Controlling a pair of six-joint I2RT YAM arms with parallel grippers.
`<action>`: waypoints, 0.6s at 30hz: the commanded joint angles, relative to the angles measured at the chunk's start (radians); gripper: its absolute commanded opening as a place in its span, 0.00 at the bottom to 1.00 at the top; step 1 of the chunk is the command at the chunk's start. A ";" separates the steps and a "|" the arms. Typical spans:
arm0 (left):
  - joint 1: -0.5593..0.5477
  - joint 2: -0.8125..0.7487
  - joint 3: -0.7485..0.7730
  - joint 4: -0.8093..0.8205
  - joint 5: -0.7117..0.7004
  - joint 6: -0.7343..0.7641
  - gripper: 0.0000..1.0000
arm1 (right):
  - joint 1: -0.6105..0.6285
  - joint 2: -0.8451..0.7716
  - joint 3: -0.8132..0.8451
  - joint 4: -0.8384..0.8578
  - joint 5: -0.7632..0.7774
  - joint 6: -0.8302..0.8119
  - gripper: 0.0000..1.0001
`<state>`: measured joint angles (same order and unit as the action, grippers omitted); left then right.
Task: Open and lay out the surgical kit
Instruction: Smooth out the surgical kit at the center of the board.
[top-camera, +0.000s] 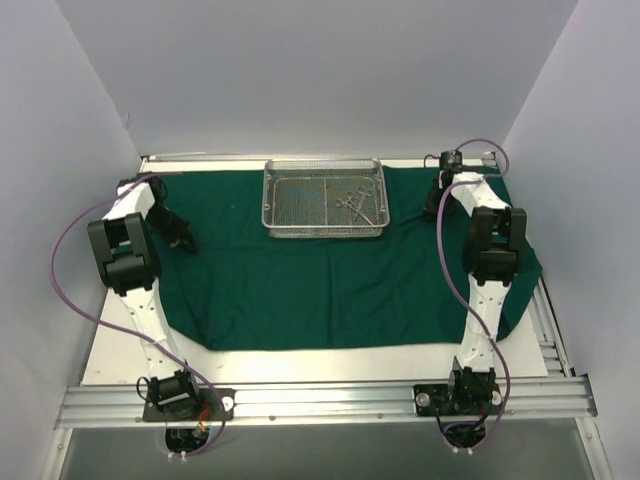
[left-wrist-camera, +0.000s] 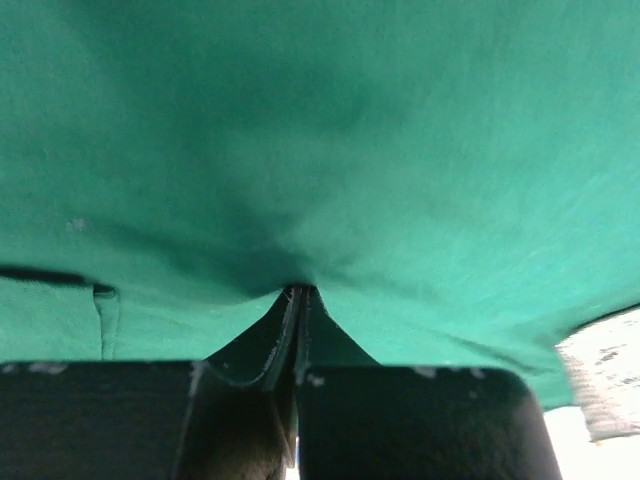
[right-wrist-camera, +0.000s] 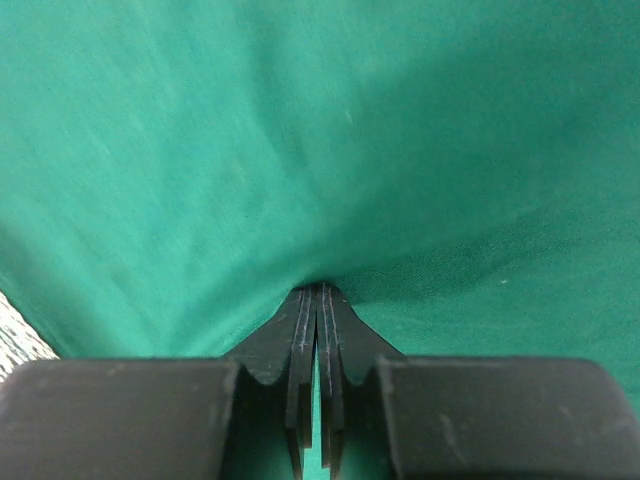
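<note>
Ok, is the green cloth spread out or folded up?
Spread out. The cloth lies open across the table with the tray uncovered on it; left fingers and right fingers each pinch it.

The cloth wrap (top-camera: 330, 290) is dark green, the mesh tray (top-camera: 325, 232) silver.

Robotics lab test cell, seen from above. Plain pale walls (top-camera: 320, 80) box in a white worktop (top-camera: 120, 350) on three sides. An aluminium rail (top-camera: 330, 402) (slotted framing stock) runs along the near edge. Bolted to it are two white-and-black robot arms, the left arm (top-camera: 140, 300) and the right arm (top-camera: 490, 290), both trailing purple cables (top-camera: 53, 268). A dark green cloth wrap (top-camera: 320, 290) and a wire-mesh tray (top-camera: 325, 200) add a clinical touch.
</note>
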<state>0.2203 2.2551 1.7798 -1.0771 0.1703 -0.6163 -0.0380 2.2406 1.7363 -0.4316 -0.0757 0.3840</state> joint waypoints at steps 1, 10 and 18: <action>0.033 0.102 0.114 -0.018 -0.005 -0.028 0.02 | -0.008 0.141 0.072 -0.057 -0.009 -0.017 0.00; 0.057 0.239 0.360 -0.118 0.006 -0.019 0.02 | -0.048 0.225 0.183 -0.144 -0.027 -0.030 0.00; 0.060 0.132 0.149 -0.067 0.001 0.007 0.02 | -0.060 0.073 -0.012 -0.104 -0.007 -0.028 0.00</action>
<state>0.2676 2.4084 2.0167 -1.2007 0.2512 -0.6338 -0.0750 2.3081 1.8336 -0.4126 -0.1684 0.3897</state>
